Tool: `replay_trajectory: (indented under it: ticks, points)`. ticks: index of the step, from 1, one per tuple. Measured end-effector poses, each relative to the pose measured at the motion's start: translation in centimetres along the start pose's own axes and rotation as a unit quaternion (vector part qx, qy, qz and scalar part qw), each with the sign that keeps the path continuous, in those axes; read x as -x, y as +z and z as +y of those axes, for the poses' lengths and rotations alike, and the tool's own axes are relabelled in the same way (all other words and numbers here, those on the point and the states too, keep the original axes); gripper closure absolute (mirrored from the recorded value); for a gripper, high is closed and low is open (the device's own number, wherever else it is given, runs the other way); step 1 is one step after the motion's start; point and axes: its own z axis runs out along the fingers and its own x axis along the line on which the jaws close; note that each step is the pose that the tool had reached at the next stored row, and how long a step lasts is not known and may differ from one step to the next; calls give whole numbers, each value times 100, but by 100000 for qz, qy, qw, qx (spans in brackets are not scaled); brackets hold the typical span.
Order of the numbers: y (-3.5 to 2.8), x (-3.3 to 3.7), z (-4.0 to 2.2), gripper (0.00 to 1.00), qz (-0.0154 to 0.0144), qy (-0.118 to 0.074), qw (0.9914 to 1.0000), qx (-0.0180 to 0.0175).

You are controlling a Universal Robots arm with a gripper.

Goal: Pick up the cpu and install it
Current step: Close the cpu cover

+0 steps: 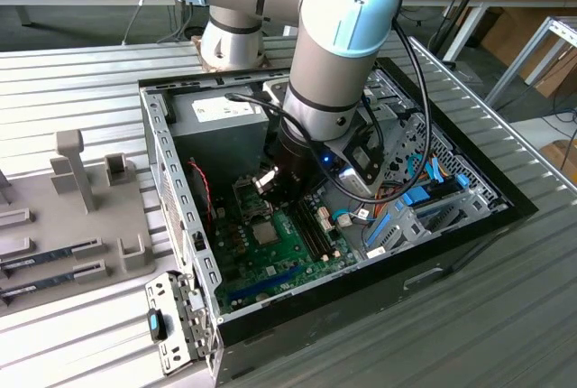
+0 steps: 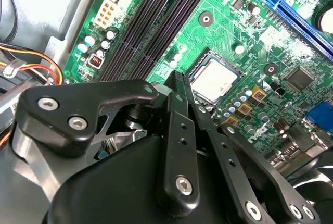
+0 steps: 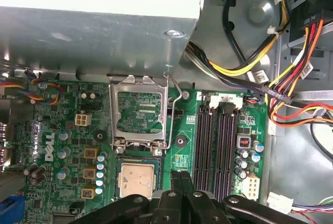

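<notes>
Hovering clenched and empty just beside the cpu [image 3: 138, 179], which lies in its socket [image 3: 135, 155] with the latch frame [image 3: 139, 112] flipped open, the hand [image 3: 180, 174] could knock the cpu askew if it drifts sideways.

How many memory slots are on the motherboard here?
4. The memory slots lie side by side in two pairs: one pair nearer the cpu, the other pair just beyond. None seems hidden.
</notes>
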Motion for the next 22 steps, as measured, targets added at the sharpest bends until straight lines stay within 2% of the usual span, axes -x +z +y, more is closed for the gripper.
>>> replay_trajectory:
  ticks: [2,4,8,15,16,17,18,19,21,22]
  points:
    - [0,0,0,89,62,2592,99966,-50]
    - [0,0,0,89,134,5525,99847,-108]
    - [1,0,1,89,208,8492,99639,-72]
    - [1,0,0,89,339,13403,99097,201]
    - [2,0,0,89,368,14335,98966,350]
    - [3,0,0,89,384,14950,98874,418]
    - [3,3,0,89,396,15262,98827,463]
    - [3,6,0,89,389,14585,98929,505]
    - [3,7,0,89,365,12587,99202,556]
    - [4,7,-1,89,341,10961,99395,585]
